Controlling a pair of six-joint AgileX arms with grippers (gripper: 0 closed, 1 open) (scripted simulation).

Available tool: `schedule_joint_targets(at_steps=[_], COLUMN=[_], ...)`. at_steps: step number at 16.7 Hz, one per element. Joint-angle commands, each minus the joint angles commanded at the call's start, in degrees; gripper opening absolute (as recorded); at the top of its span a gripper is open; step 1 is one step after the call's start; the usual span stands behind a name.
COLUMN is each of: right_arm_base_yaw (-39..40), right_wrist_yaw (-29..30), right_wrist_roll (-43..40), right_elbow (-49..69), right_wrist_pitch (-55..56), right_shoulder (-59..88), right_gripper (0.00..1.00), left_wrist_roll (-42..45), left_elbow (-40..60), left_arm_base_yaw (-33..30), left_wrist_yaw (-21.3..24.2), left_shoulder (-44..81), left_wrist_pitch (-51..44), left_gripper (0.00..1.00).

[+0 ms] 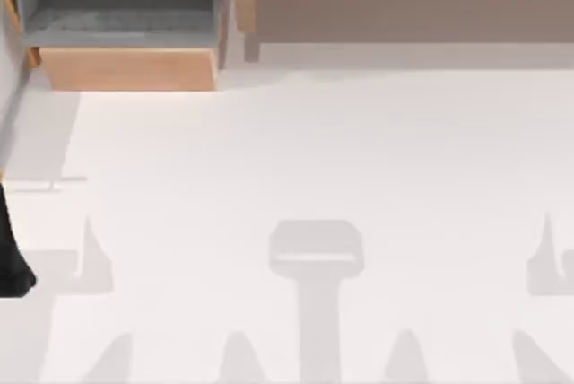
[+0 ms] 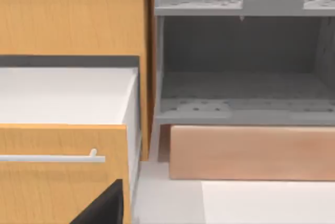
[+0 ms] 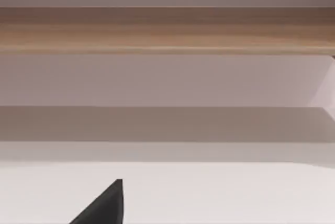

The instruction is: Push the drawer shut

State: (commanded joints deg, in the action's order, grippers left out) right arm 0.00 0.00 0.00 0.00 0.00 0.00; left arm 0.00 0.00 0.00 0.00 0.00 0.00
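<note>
Light-wood front panel of the boxy white-walled drawer [image 1: 128,68] faces me at the white surface's [image 1: 314,160] far left, nearer my left tool [image 1: 13,267]; whether either tool is clenched I cannot tell.

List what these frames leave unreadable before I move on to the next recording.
- Drawer: it is cut off by the top view's left edge, so how far it stands open cannot be measured.
- Left gripper: just a dark tip at the left wrist view's lower edge; finger state unreadable.
- Right gripper: likewise a dark tip at the right wrist view's lower edge.
</note>
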Motion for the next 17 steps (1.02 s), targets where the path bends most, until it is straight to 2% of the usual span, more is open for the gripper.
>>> schedule_joint_targets(at_steps=[4, 7, 17], right_arm_base_yaw=[0.00, 0.00, 0.00], right_wrist_yaw=[0.00, 0.00, 0.00], right_wrist_roll=[0.00, 0.00, 0.00], right_elbow=[0.00, 0.00, 0.00], right_wrist_pitch=[0.00, 0.00, 0.00], right_shoulder=[0.00, 0.00, 0.00], right_gripper=[1.00, 1.00, 1.00], left_wrist_roll=[0.15, 0.43, 0.69], left_elbow=[1.02, 4.25, 20.90], left_arm_base_yaw=[-0.66, -3.02, -16.37], left_wrist_yaw=[-0.84, -3.39, -15.74], left_shoulder=[1.98, 9.40, 54.73], left_wrist_pitch=[1.66, 6.96, 34.47], left_gripper=[1.00, 1.00, 1.00])
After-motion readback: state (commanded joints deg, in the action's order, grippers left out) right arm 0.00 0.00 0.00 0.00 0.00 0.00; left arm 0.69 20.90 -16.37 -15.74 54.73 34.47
